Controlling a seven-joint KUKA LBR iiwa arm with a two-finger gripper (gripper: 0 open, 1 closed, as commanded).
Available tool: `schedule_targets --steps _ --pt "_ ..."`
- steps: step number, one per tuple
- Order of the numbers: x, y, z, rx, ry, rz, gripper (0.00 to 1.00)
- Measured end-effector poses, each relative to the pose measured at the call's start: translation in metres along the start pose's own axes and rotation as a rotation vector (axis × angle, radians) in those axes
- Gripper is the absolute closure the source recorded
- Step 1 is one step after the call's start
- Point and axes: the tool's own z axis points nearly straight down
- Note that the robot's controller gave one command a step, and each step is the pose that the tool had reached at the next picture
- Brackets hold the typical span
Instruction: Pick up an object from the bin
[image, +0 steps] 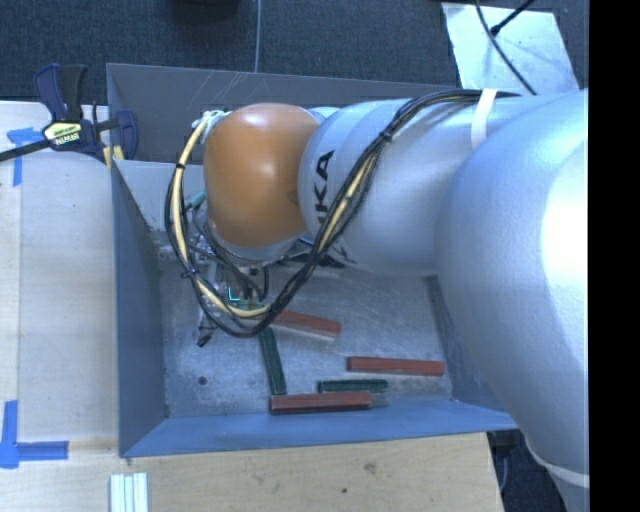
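Orange cover (258, 175) and looped cables (186, 215) on the wrist hide most of the fingers (228, 305), low over the left part of the grey bin (140, 330); whether they are wide or narrow I cannot tell. A reddish-brown stick (308, 323) lies just right of them, a dark green stick (272, 362) beside it. Three more sticks (320, 402) lie near the front wall.
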Motion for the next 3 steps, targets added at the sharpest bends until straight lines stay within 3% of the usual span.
schedule_targets --steps 1,2,3 --pt "-0.031 -0.029 0.083 0.002 0.002 0.314 0.0" --pt "-0.004 -0.111 0.08 0.002 0.001 0.087 0.0" --pt "-0.005 -0.111 0.08 0.0 -0.001 0.088 1.0"
